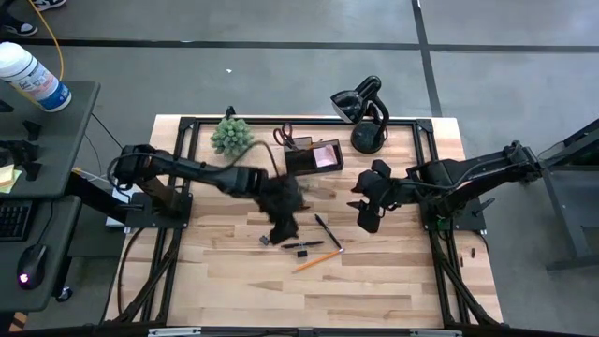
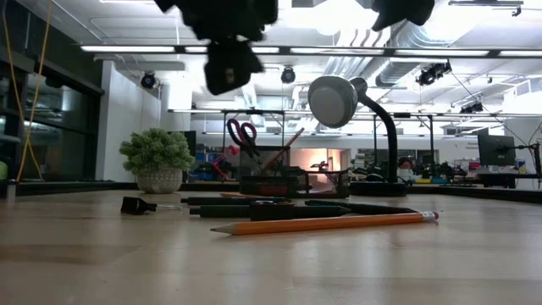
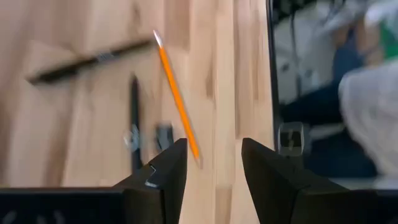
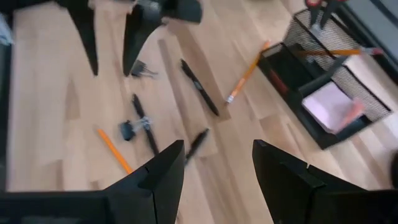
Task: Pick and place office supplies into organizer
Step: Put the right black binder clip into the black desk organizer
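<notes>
Left gripper (image 1: 279,223) hovers open and empty over the loose pens (image 1: 328,230) and pencil (image 1: 316,259) on the desk (image 1: 374,281). Organizer (image 1: 314,157) already holds scissors (image 1: 284,133) and pad (image 1: 326,154). Right gripper (image 1: 367,211) waits wide.

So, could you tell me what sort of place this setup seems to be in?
Probably a robotics lab or open workshop. The wooden table stands on a bare grey floor with taped lines, the low view shows exposed ceiling ducts and strip lights, and benches with monitors fill the background.
</notes>
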Robot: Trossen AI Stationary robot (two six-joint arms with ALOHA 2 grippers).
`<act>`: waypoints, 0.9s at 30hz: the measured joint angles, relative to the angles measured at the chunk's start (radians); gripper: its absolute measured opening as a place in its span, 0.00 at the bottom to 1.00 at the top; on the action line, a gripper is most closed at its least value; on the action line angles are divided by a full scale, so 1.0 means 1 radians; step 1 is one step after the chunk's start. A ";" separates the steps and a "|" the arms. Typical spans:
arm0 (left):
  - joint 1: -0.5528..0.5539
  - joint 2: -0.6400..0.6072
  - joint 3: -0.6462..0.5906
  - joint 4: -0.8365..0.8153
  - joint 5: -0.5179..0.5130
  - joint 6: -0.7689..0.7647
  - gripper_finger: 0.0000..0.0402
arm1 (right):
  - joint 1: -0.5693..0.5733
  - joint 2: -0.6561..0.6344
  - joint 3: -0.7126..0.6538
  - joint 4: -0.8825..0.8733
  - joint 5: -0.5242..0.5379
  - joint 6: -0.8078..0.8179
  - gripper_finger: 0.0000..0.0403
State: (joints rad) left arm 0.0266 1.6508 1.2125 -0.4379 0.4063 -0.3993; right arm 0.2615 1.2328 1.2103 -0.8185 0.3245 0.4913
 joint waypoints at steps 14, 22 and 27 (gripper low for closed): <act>-0.222 0.002 0.000 -0.417 -0.236 0.134 0.34 | 0.000 0.191 0.000 0.117 -0.153 0.265 0.46; -0.276 0.002 0.000 -0.584 -0.336 0.170 0.34 | -0.006 0.340 0.000 0.301 -0.231 0.501 0.46; -0.307 0.002 0.000 -0.582 -0.349 0.189 0.34 | -0.030 0.419 0.000 0.317 -0.288 0.673 0.46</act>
State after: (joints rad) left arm -0.2802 1.6527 1.2125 -1.0199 0.0569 -0.2099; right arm 0.2310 1.6520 1.2106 -0.5011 0.0363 1.1644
